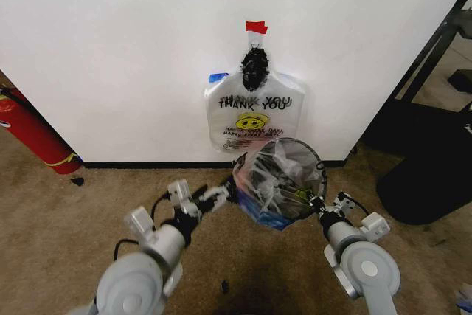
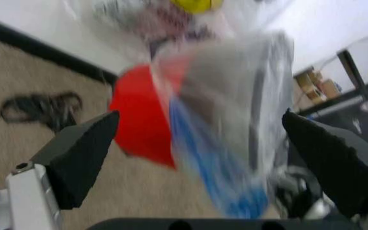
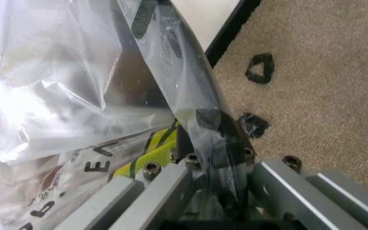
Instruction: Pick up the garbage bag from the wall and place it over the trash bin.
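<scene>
head view, left to right: the left gripper (image 1: 221,195) sits by the left side of the trash bin (image 1: 289,161), which is tipped up off the carpet with its mouth toward the camera. a garbage bag (image 1: 259,186) is draped over its rim, probably so both arms can stretch the plastic around. another bag (image 1: 254,112) hangs on the wall (image 1: 110,49) behind. the left claw gapes wide, holding nothing, bag and bin between its fingers (image 2: 82,153). the right gripper (image 1: 316,203) is clamped on the bin's rim and bag film.
</scene>
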You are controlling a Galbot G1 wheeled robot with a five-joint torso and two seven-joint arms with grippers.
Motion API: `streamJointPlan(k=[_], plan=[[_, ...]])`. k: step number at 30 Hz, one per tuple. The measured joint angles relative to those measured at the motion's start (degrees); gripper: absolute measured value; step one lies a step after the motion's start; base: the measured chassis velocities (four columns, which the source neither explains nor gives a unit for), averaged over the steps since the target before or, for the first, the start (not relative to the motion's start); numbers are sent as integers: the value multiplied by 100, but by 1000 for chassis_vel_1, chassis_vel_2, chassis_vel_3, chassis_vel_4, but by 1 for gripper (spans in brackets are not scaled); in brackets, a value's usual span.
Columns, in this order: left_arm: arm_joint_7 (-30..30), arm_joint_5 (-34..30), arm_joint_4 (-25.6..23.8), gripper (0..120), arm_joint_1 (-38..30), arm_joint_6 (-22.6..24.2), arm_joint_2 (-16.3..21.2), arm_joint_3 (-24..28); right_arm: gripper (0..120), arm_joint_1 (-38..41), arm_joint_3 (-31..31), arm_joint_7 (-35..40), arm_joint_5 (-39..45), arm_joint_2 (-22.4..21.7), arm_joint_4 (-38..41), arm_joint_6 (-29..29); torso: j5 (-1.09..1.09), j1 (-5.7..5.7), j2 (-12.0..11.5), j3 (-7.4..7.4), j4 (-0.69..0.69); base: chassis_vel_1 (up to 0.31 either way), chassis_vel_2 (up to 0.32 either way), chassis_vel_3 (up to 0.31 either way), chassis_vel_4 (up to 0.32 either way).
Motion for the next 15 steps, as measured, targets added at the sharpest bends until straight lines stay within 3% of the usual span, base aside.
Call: streamJointPlan(k=[7, 15], plan=[[285, 84, 127, 99, 112, 247, -73, 233, 0, 38, 1, 73, 50, 6, 26, 17, 0, 0, 0, 0, -1, 0, 0, 0, 0], [360, 138, 666, 98, -226, 518, -253, 644, 0, 14, -13, 106, 97, 53, 56, 2, -1, 0, 0, 0, -1, 0, 0, 0, 0]])
